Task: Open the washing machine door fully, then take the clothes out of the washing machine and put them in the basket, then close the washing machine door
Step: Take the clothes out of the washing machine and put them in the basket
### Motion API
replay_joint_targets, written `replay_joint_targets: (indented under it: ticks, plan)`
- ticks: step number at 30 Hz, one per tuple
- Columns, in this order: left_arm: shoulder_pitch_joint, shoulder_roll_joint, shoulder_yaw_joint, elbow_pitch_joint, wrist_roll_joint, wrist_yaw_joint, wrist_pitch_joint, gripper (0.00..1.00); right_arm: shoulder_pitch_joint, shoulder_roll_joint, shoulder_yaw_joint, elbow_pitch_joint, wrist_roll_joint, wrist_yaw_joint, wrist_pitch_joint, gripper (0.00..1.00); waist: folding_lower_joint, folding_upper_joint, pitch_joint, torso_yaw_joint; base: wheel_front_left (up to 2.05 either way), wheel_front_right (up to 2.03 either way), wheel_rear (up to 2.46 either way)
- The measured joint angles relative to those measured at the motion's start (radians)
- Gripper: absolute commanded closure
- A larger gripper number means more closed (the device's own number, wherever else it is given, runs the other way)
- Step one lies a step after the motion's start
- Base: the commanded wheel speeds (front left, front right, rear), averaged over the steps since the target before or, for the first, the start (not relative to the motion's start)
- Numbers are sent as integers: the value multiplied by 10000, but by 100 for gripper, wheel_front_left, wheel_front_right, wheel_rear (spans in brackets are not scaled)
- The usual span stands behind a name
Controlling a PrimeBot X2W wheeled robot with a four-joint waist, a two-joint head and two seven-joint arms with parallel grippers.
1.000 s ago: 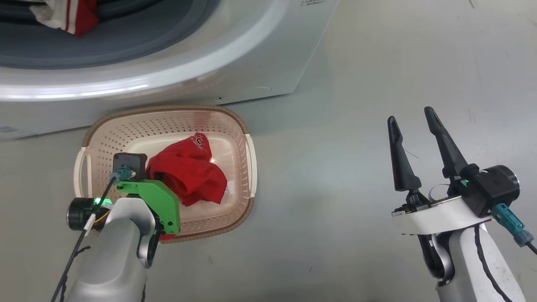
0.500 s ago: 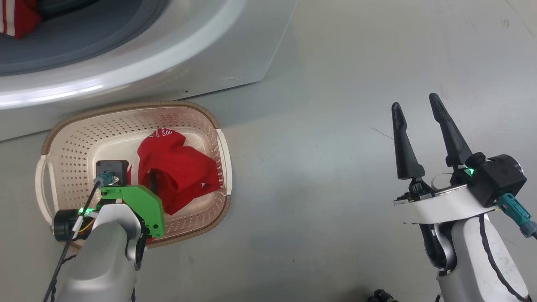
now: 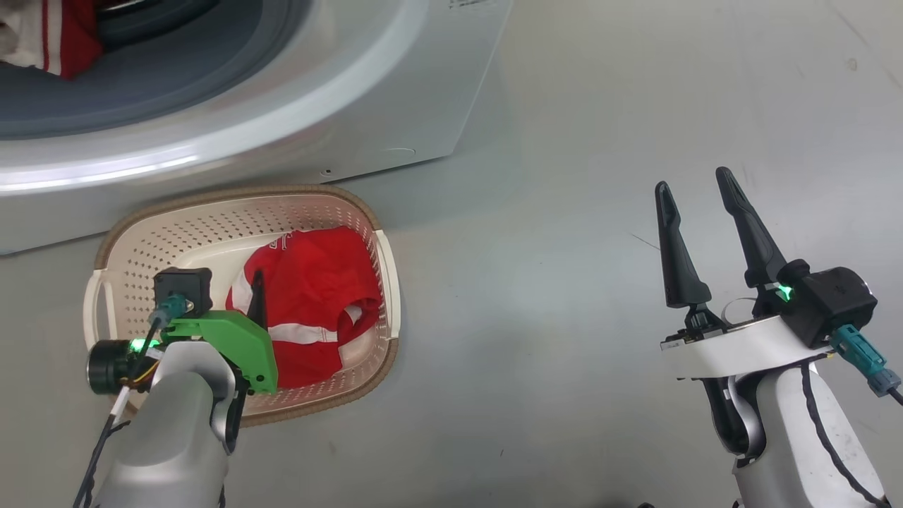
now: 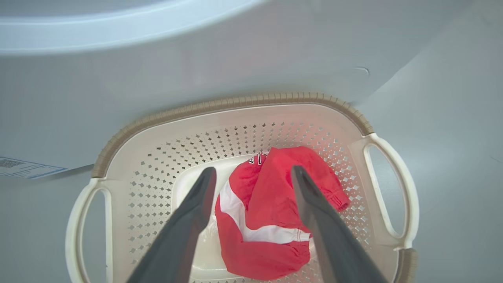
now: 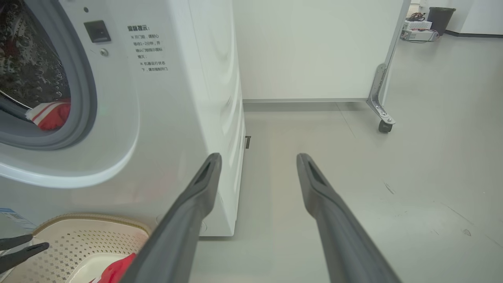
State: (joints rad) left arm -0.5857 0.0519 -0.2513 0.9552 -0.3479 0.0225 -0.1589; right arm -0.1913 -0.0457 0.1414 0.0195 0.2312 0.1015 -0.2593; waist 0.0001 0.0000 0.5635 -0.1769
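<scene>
The cream basket (image 3: 233, 192) (image 4: 235, 103) stands on the floor against the white washing machine (image 3: 395, 85) (image 5: 177, 118). A red garment with white stripes (image 3: 310, 310) (image 4: 271, 204) lies loose in it. My left gripper (image 4: 253, 173) hangs open just above that garment, a finger on either side and apart from it; one dark finger (image 3: 256, 300) shows past the green wrist bracket. More red-and-white clothes (image 3: 63, 42) (image 5: 53, 114) lie at the drum's mouth. My right gripper (image 3: 692, 180) (image 5: 258, 157) stands open and empty over the floor to the right. The washing machine door is out of view.
Grey floor (image 3: 550, 296) spreads to the right of the basket and machine. A white wall panel on a castor foot (image 5: 379, 118) stands behind the machine's right side. A blue label (image 4: 23, 169) sits low on the machine's front.
My left gripper has opened and let go of the red garment, which has settled flatter in the basket with its white stripe showing. The head camera shifted. My right gripper stayed open.
</scene>
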Motion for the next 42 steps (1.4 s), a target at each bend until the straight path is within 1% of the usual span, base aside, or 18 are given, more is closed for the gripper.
replay_joint_targets:
  ticks: [2, 5, 16, 18, 23, 26, 30, 33, 37, 42]
  plan:
    - [0, -2, -92, -54, 25, -165, -347, 0, 3, 0, -15, 52, 0, 0, 0, 0, 0, 0, -114, 59, 0, 0, 0]
    - [0, -27, -125, -174, 104, -192, -813, 0, 4, 0, -48, 107, 0, 0, 0, 0, 0, 0, -287, 183, 0, 0, 0]
    - [50, -59, 29, -1135, 132, -244, -941, 0, 222, -2, -203, 541, -33, -46, 0, 0, 0, 0, -1064, 792, 0, 0, 0]
    - [123, -73, 65, -1421, 115, -295, -953, 0, 294, -8, -247, 591, -52, -52, 0, 0, 0, 0, -1252, 905, 0, 0, 0]
    - [367, -107, 305, -2809, 98, -307, -966, 0, 546, -81, -366, 738, -125, -75, 0, 0, 0, 0, -1732, 1184, 0, 0, 0]
    - [614, -109, 407, -3409, 163, -303, -976, 0, 628, -84, -366, 869, -134, -75, 0, 0, 0, 0, -2032, 1334, 0, 0, 0]
    - [1287, -107, 428, -3971, 341, -263, -976, 0, 853, -82, -372, 1026, -136, -75, 0, 0, 0, 0, -2455, 1497, 0, 0, 0]
    - [1728, -98, 512, -4422, 384, -117, -976, 0, 1034, -79, -359, 1141, -138, -75, 0, 0, 0, 0, -2788, 1592, 0, 0, 0]
    - [2276, -63, 493, -4943, 685, -46, -976, 0, 1276, -81, -374, 1252, -138, -75, 0, 0, -1, 0, -3236, 1692, 0, 0, 0]
    - [3129, 155, 407, -5524, 947, 123, -976, 0, 1727, -82, -395, 1379, -140, -82, 0, 0, -1, 0, -3873, 1836, 0, 0, 0]
